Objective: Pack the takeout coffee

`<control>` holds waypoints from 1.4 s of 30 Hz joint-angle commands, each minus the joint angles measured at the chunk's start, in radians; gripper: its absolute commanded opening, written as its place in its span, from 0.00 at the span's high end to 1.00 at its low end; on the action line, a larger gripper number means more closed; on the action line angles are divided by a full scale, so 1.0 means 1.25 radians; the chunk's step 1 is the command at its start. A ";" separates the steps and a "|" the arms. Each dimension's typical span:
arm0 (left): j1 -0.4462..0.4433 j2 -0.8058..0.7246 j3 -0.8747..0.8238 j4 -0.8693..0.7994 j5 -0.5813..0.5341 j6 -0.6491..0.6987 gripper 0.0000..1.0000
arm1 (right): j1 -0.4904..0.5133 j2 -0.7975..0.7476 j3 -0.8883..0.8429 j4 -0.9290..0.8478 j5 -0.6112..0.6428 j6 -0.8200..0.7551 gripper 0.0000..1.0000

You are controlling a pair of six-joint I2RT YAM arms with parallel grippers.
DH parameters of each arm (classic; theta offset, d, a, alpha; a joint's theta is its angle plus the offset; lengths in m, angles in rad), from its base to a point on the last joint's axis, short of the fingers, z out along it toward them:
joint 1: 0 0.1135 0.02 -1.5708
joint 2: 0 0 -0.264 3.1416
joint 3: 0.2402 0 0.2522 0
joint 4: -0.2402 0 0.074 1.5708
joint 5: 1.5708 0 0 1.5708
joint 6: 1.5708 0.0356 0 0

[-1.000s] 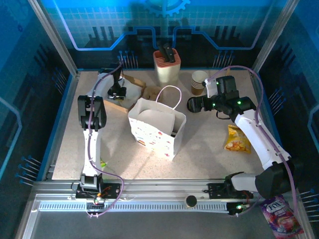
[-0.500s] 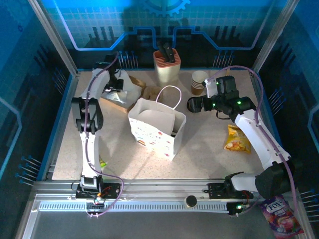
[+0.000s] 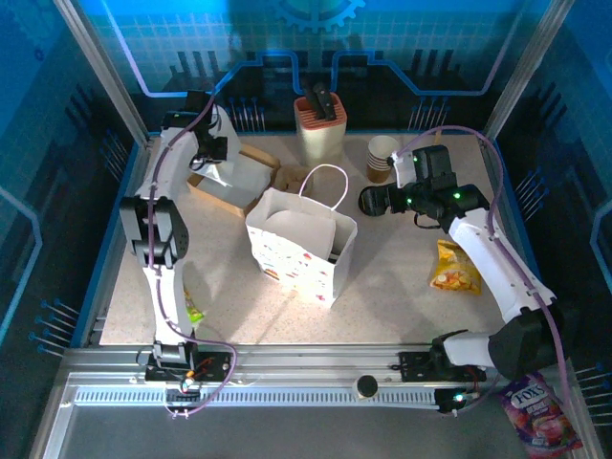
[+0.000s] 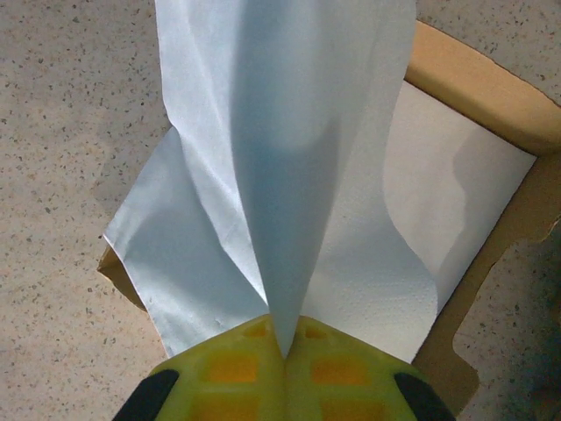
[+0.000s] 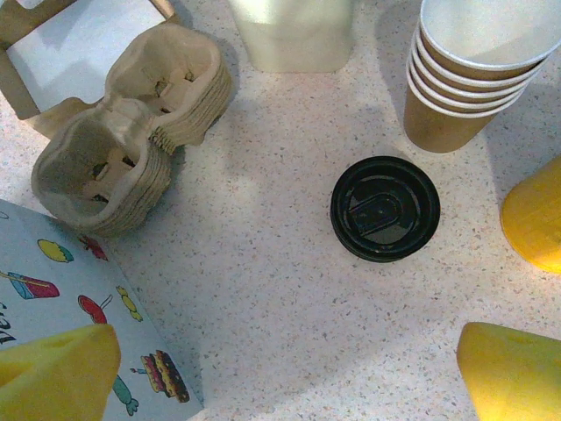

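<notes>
Napkin (image 4: pixel 289 158) is hanging clamped in the left pincer (image 4: pixel 282 331), probably heading for the bag (image 3: pixel 301 244); right pincer (image 5: pixel 285 355) is gaping idle.

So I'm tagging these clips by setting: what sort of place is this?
Probably a robot test cell staged as a café takeout counter: an aluminium frame and blue printed walls enclose a speckled table with stacked paper cups, pulp cup carriers and a paper bag.
</notes>
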 commanded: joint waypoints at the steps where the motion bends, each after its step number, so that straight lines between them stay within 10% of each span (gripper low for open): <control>1: 0.007 -0.070 -0.036 0.023 -0.004 -0.003 1.00 | 0.017 0.010 0.032 -0.012 0.000 -0.012 0.01; 19: -0.022 -0.532 -0.286 0.210 0.054 -0.023 1.00 | 0.020 0.050 0.081 0.016 -0.009 -0.022 0.01; 42: -0.370 -0.824 -0.458 0.246 0.122 0.381 1.00 | 0.018 0.019 0.083 0.037 -0.005 -0.024 0.01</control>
